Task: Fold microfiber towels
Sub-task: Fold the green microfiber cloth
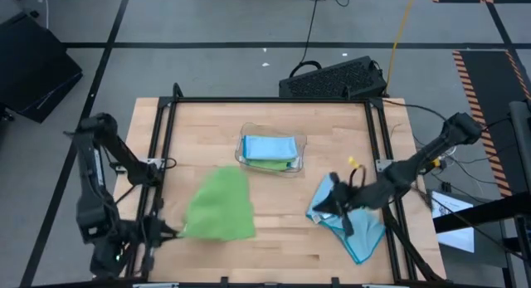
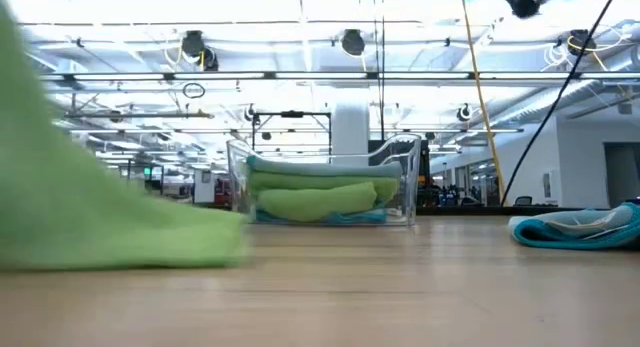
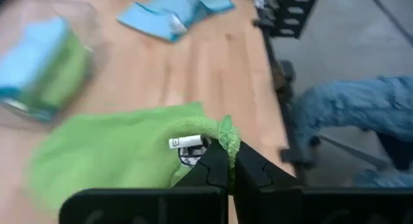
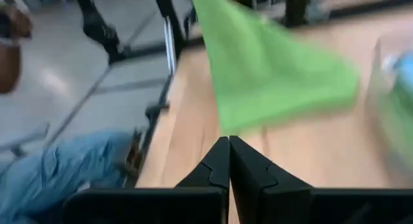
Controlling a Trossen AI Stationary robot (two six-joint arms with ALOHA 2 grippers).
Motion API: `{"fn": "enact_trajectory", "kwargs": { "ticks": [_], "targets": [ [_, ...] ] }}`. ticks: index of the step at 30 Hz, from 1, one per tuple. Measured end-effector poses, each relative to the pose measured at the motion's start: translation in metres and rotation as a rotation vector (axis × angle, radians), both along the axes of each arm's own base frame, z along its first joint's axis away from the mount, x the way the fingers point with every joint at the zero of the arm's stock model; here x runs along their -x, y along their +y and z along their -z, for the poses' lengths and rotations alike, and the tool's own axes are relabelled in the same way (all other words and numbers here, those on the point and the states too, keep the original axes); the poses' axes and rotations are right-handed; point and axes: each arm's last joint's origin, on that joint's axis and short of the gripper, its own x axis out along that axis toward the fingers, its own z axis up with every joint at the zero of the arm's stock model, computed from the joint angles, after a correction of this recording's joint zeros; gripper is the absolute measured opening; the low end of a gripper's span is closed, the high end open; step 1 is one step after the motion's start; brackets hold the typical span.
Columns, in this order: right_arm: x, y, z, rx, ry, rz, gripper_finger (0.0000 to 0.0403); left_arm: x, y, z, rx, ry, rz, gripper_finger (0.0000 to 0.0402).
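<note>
Viewing from above: lime green microfiber towel (image 1: 220, 205) hangs from the left gripper over the wooden counter (image 1: 274, 246), near its left front; left gripper (image 1: 166, 230) sits at the towel's left edge.
High view, centre: clear plastic tray (image 1: 302, 152) holds folded light blue and green cloths.
High view, right: right gripper (image 1: 322, 207) is over the crumpled light blue microfiber towel (image 1: 357, 230).
Low view: green towel fills the left foreground; tray mid-counter; blue towel at right.
Left wrist view: fingers (image 3: 216, 162) fully closed, pinching the green towel's edge beside its white tag (image 3: 185, 142).
Right wrist view: fingers (image 4: 219, 162) pressed together, nothing visible between them; a person's blue-clad leg (image 4: 58, 172) shows beyond the counter.
</note>
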Motion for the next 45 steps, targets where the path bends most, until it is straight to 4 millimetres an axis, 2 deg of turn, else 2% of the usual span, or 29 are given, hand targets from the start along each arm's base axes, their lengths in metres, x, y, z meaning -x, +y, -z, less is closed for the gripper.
{"fn": "enact_trajectory", "kwargs": {
  "ticks": [5, 8, 12, 16, 20, 24, 30, 37, 45],
  "targets": [
    [-0.023, 0.025, 0.041, -0.024, 0.07, -0.008, 0.0001, -0.008, -0.026, 0.041, 0.035, 0.053, -0.001, 0.0007],
    [-0.047, 0.045, 0.072, -0.01, 0.037, -0.023, 0.0008, -0.011, -0.037, 0.059, 0.062, 0.104, -0.021, 0.0008],
    [-0.083, 0.07, 0.106, 0.042, 0.028, -0.043, 0.0044, -0.013, -0.045, 0.073, 0.063, 0.148, -0.039, 0.0003],
    [-0.125, 0.079, 0.114, 0.187, 0.17, -0.018, 0.0094, -0.013, -0.047, 0.076, 0.071, 0.157, -0.05, 0.0011],
    [-0.166, 0.068, 0.11, 0.282, 0.309, 0.026, 0.0133, -0.013, -0.048, 0.076, 0.078, 0.148, -0.049, 0.0005],
    [-0.194, 0.057, 0.118, 0.29, 0.352, -0.064, 0.0151, -0.013, -0.048, 0.076, 0.079, 0.146, -0.049, 0.0008],
    [-0.211, 0.056, 0.13, 0.336, 0.248, -0.229, 0.0155, -0.013, -0.048, 0.075, 0.054, 0.142, -0.026, 0.0006],
    [-0.226, 0.049, 0.144, 0.41, 0.124, -0.222, 0.0157, -0.014, -0.048, 0.075, 0.019, 0.116, -0.011, 0.0014],
    [-0.235, 0.033, 0.163, 0.38, 0.141, -0.285, 0.0195, -0.014, -0.048, 0.075, 0.019, 0.114, -0.012, 0.0008]
  ]
}}
